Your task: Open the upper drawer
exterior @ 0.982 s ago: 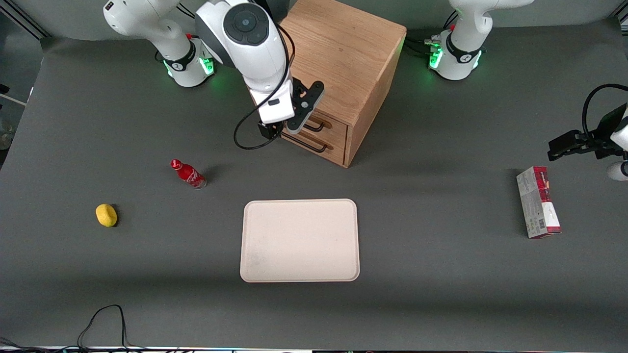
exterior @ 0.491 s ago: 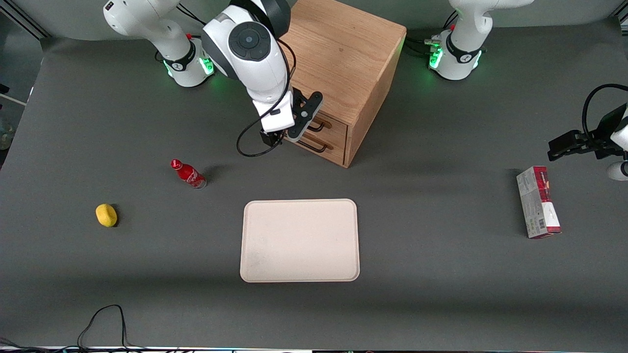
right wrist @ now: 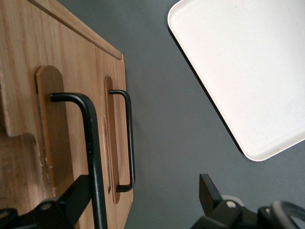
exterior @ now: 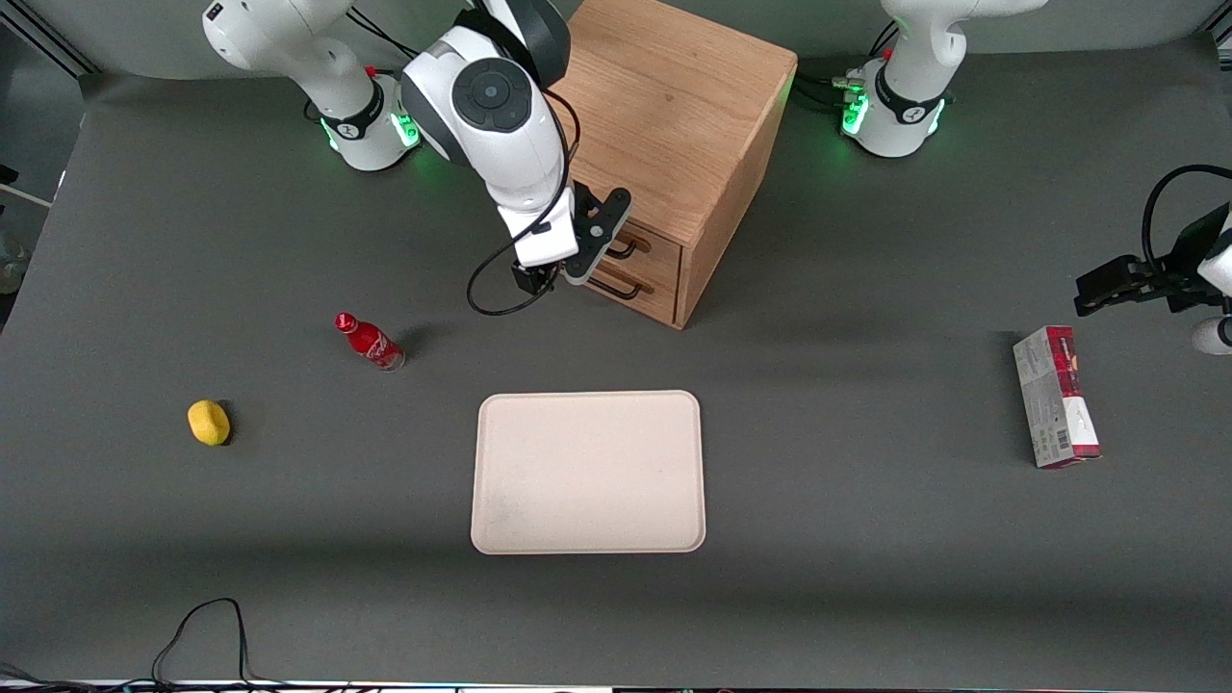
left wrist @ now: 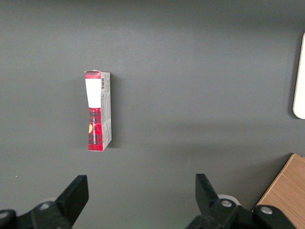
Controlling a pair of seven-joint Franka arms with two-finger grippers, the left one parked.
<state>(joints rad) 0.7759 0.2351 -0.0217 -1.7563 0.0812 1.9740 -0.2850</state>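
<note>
The right arm's gripper (exterior: 589, 252) sits at the front of the wooden cabinet (exterior: 674, 115) in the upper middle of the front view, its jaws standing apart above and in front of the black bar handle (right wrist: 90, 157) of the upper drawer (exterior: 630, 243), not around it. That drawer looks shut, flush with the lower drawer (exterior: 630, 285) beneath it, so nothing inside either can be seen. The cream tray (exterior: 588, 472) at mid-frame holds nothing. At left stands a small red bottle (exterior: 369, 341) with white lettering too small to read, and a lemon (exterior: 208, 423). At right on the worktop (exterior: 866, 539) lies a red and white carton (left wrist: 98, 110) with a barcode; its print is unreadable.
</note>
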